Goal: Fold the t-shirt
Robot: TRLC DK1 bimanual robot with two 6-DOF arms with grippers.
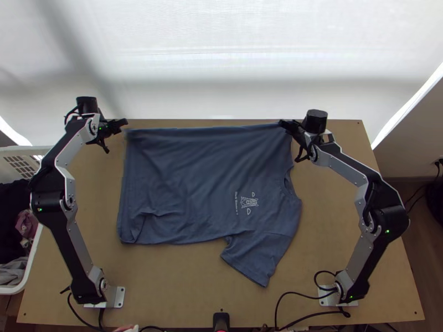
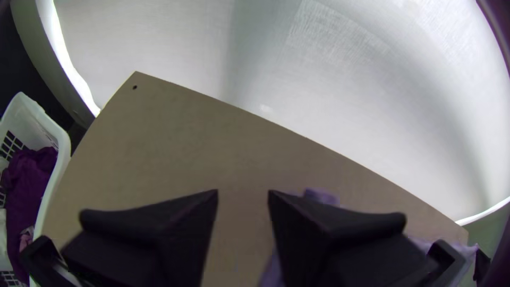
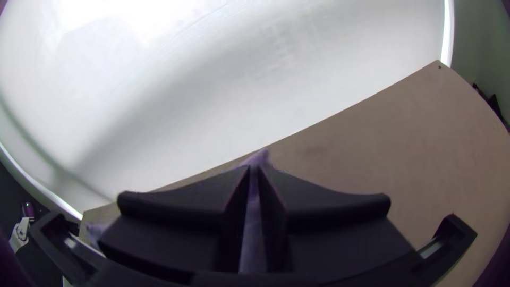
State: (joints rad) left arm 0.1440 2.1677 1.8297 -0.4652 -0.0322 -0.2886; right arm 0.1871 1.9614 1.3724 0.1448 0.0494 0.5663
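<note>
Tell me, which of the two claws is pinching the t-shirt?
The right gripper: its fingers are closed on the t-shirt at its far edge, while the left gripper stands open.

On my bench (image 1: 166, 282), the t-shirt (image 1: 194, 188) lies near the far edge; just beside the left edge is the basket (image 1: 16, 150), clothes (image 1: 12, 207) inside.
</note>
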